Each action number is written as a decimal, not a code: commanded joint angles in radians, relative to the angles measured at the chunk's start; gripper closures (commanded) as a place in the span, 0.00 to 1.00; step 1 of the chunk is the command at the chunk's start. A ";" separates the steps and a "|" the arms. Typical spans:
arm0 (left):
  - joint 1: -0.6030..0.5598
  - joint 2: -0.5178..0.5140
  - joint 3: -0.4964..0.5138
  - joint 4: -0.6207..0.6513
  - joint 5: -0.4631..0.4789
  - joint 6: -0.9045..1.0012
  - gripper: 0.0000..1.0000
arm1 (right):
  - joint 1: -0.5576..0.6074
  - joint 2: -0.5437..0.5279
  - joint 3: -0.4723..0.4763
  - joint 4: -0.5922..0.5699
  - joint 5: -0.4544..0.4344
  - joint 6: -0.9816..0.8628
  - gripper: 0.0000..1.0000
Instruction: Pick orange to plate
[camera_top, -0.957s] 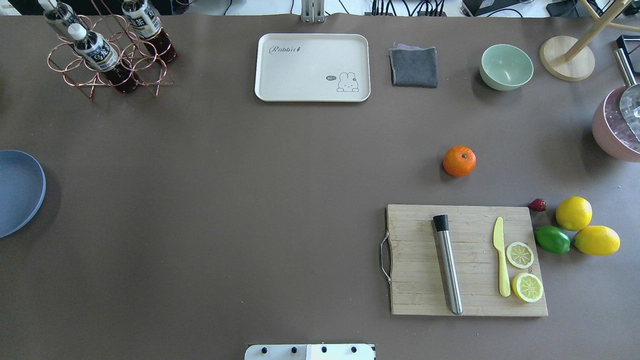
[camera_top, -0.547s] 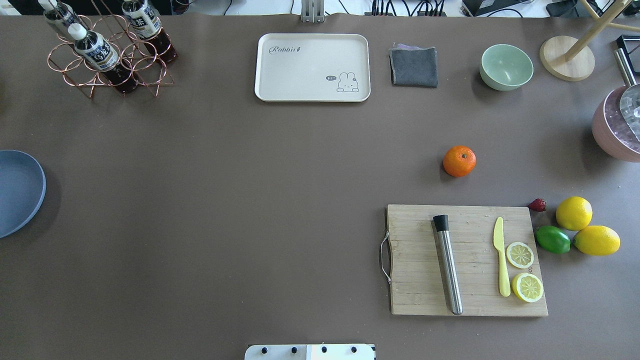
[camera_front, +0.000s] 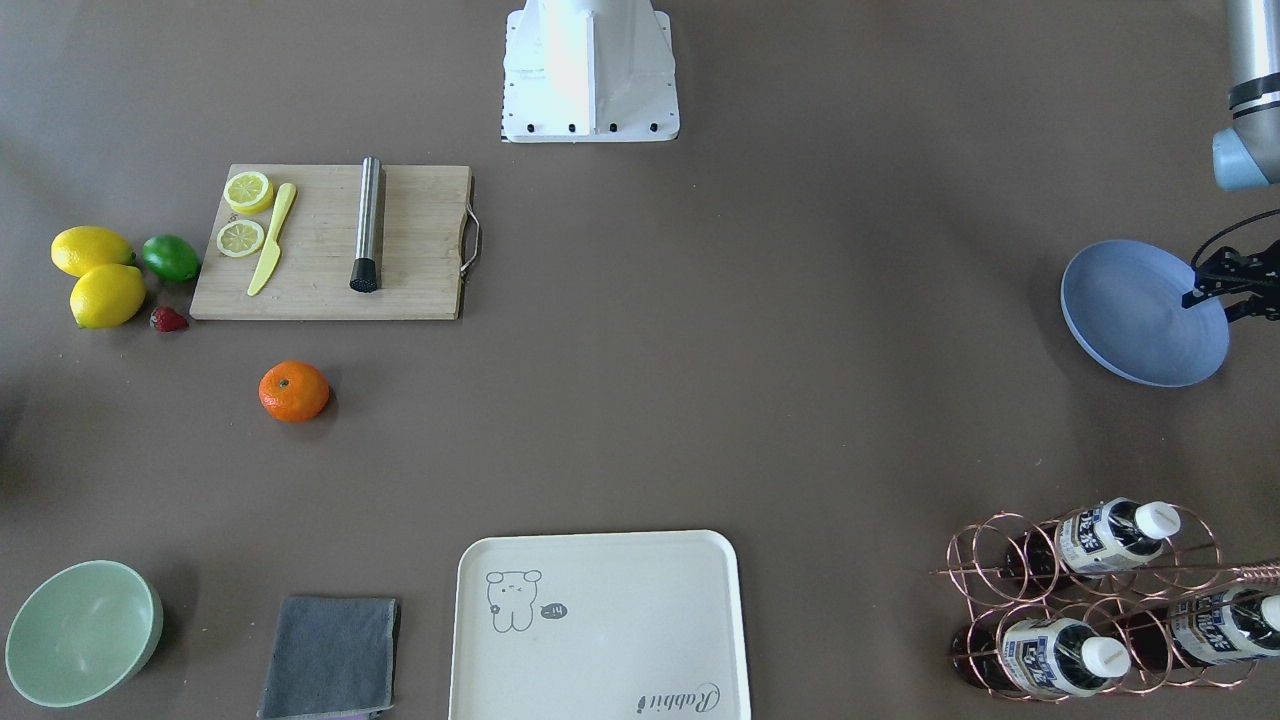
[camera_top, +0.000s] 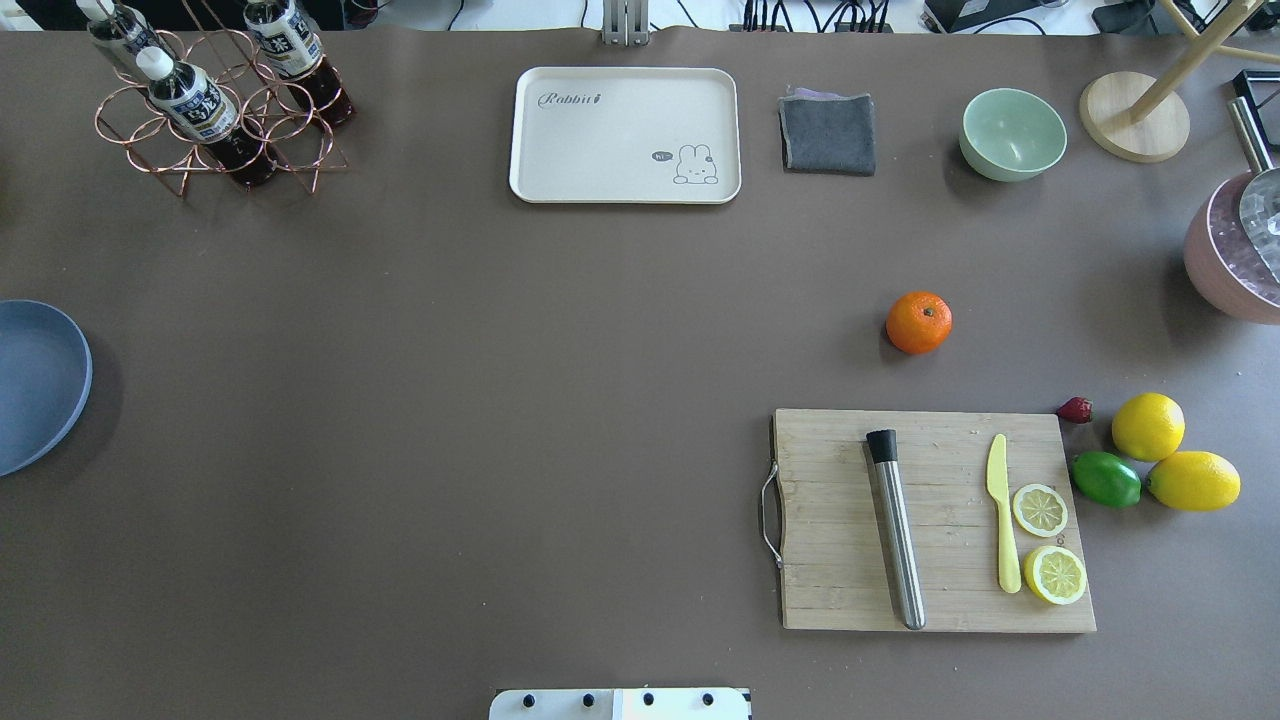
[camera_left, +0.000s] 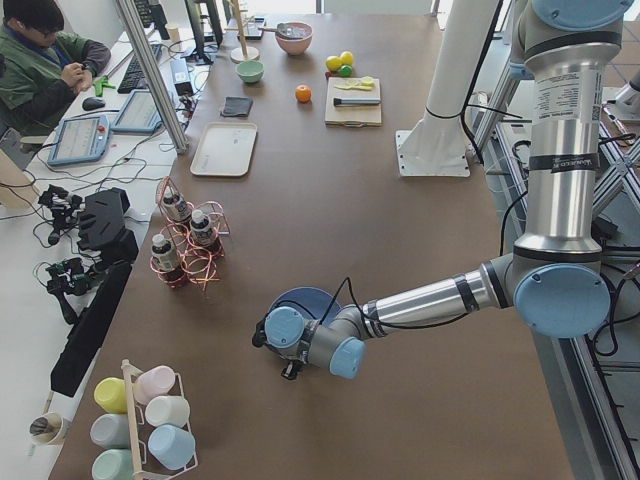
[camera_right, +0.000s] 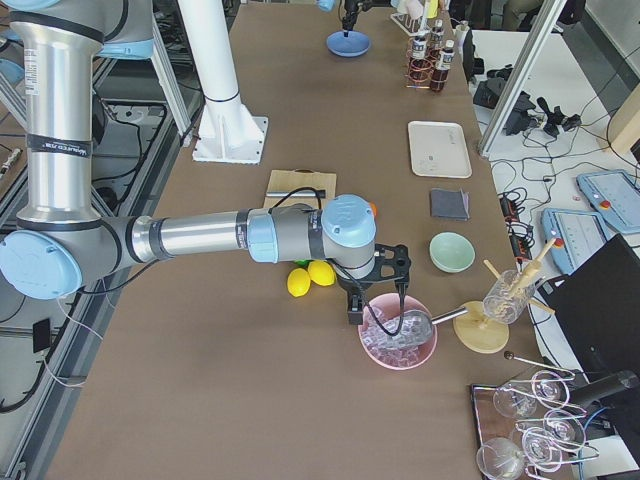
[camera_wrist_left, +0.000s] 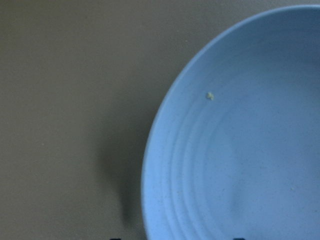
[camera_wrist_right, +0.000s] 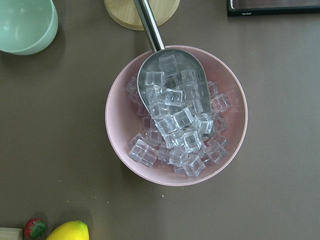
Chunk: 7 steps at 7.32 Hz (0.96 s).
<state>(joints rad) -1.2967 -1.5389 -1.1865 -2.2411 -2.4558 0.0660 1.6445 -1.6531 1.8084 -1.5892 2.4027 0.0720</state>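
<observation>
The orange (camera_top: 918, 322) rests alone on the brown table beyond the cutting board, also visible in the front view as the orange (camera_front: 293, 391). The pale blue plate (camera_top: 35, 385) lies at the table's far left edge. My left gripper (camera_front: 1222, 283) hangs over the plate (camera_front: 1140, 315); its wrist view is filled by the plate (camera_wrist_left: 240, 150), with only two dark fingertips far apart at the bottom edge and the plate's rim between them. My right gripper (camera_right: 375, 290) hovers over a pink bowl of ice, far right of the orange; it is open.
A cutting board (camera_top: 935, 520) holds a metal muddler, a yellow knife and lemon slices. Two lemons (camera_top: 1147, 426), a lime (camera_top: 1106, 479) and a strawberry lie to its right. A cream tray (camera_top: 625, 135), grey cloth, mint bowl (camera_top: 1012, 133) and bottle rack (camera_top: 215, 100) line the far side.
</observation>
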 joint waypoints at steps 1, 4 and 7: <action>0.007 -0.003 0.002 0.000 0.000 0.000 1.00 | -0.002 0.001 0.000 0.000 -0.001 0.002 0.00; -0.003 -0.032 -0.036 0.009 -0.089 -0.162 1.00 | -0.002 0.001 0.009 0.000 0.001 0.015 0.00; -0.076 -0.018 -0.178 0.055 -0.297 -0.231 1.00 | -0.005 0.001 0.009 0.000 0.003 0.014 0.00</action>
<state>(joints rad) -1.3476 -1.5633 -1.2961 -2.2134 -2.6754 -0.1120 1.6417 -1.6521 1.8172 -1.5892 2.4037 0.0869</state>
